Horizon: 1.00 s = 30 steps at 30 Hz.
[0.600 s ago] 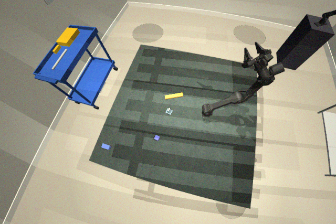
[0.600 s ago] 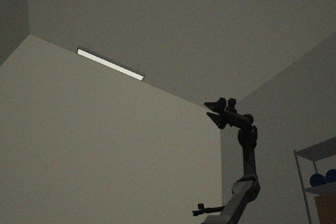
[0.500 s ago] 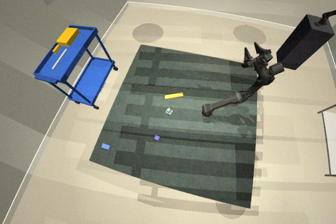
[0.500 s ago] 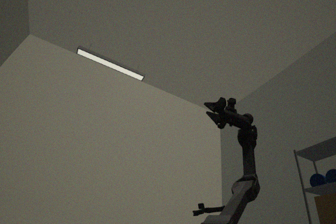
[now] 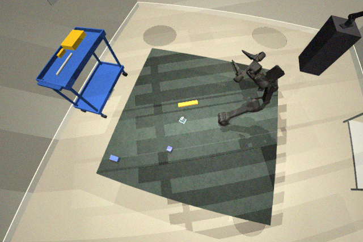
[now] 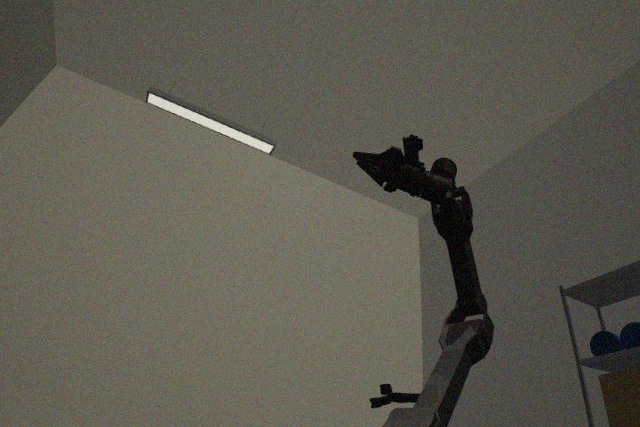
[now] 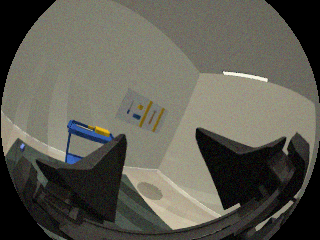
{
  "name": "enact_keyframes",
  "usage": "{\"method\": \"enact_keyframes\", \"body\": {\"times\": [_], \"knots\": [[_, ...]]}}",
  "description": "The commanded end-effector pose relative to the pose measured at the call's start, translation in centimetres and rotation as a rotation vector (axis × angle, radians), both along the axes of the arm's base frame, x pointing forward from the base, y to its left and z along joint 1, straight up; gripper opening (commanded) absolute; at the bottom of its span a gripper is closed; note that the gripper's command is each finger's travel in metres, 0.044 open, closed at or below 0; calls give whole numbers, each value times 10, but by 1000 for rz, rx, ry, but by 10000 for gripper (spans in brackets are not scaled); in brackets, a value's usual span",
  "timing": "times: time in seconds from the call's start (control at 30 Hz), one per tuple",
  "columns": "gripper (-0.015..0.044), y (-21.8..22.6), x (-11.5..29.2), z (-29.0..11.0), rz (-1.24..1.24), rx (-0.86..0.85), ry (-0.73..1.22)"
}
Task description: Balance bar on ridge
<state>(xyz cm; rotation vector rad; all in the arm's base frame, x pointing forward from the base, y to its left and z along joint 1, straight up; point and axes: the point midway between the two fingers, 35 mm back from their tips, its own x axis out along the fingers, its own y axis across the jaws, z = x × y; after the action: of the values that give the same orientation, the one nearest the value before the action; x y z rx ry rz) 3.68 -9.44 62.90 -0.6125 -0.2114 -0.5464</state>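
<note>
A yellow bar (image 5: 187, 103) lies flat on the dark green table top (image 5: 205, 160), near its middle. A small pale, glassy ridge piece (image 5: 182, 120) stands just in front of the bar, apart from it. My gripper (image 5: 241, 62) (image 6: 361, 161) (image 7: 162, 135) is raised high above the table's far right part, well away from the bar. Its fingers stand apart with nothing between them. In the wrist view the fingers frame the far wall and its tool board.
Two small violet blocks (image 5: 169, 148) (image 5: 114, 158) lie on the table's near left part. A blue cart (image 5: 73, 66) with yellow boxes stands left of the table. A dark box (image 5: 325, 46) stands at the far right. A shelf (image 6: 610, 329) shows in the exterior view.
</note>
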Motion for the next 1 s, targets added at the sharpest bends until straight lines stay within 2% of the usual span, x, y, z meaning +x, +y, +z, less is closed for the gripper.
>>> {"method": "enact_keyframes", "body": {"times": [0.0, 0.53, 0.97], "knots": [[315, 12, 22, -8, 6, -50, 70], [315, 41, 166, -87, -1, -122, 499], [315, 30, 244, -179, 33, -93, 820]]}}
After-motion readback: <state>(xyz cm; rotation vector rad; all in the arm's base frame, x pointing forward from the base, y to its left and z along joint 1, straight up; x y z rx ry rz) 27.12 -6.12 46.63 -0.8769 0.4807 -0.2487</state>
